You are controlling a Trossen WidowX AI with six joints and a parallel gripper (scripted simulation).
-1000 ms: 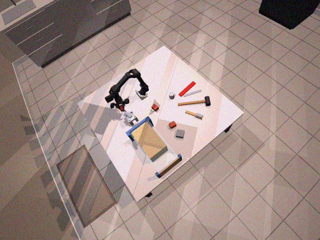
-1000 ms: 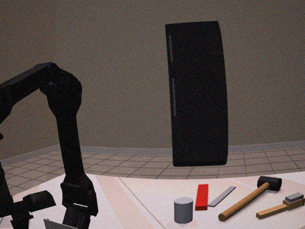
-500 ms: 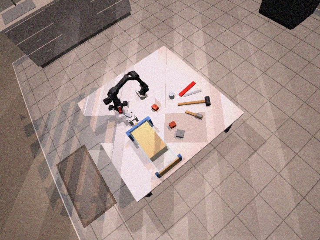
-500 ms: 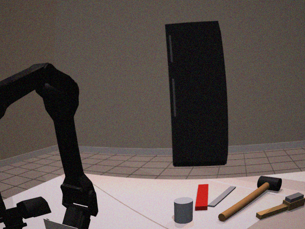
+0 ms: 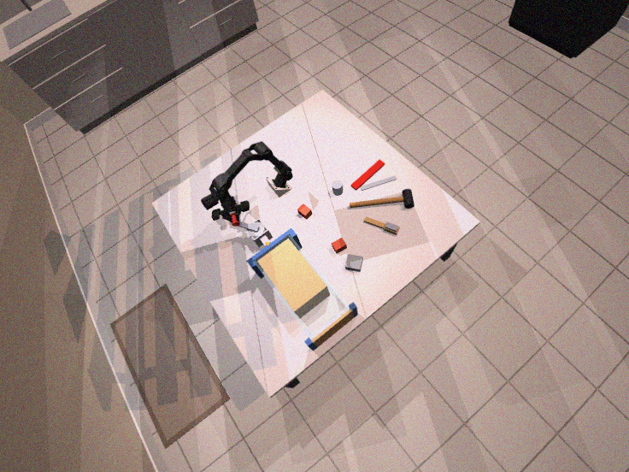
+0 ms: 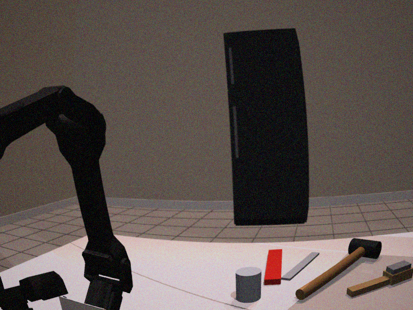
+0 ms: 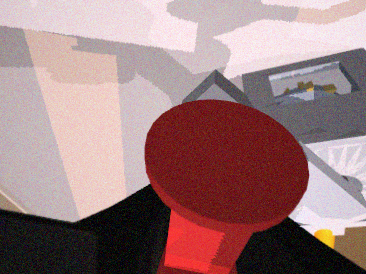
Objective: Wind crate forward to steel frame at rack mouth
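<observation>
As your fingers (image 5: 231, 215) pinch the red knob (image 5: 235, 220) (image 7: 227, 162), the crate (image 5: 294, 277) sits by the blue frame (image 5: 270, 245).
Contact is unclear; your release remains.

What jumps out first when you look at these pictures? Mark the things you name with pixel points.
Up close in the wrist view, a big red round-topped knob (image 5: 234, 220) (image 7: 226, 162) clamped in the gripper (image 5: 231, 213) (image 7: 205, 188). From above, a yellow-topped crate (image 5: 292, 274) between blue-cornered end frames (image 5: 273, 248) on the table (image 5: 325, 125). Beyond the table, a tall black fridge (image 5: 564, 9) (image 6: 267, 127).

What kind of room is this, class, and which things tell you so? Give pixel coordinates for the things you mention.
Probably a kitchen: drawer cabinets (image 5: 141, 54) with a sink (image 5: 37, 22) set in the counter, and a tall black fridge (image 5: 569, 9) (image 6: 267, 127).
</observation>
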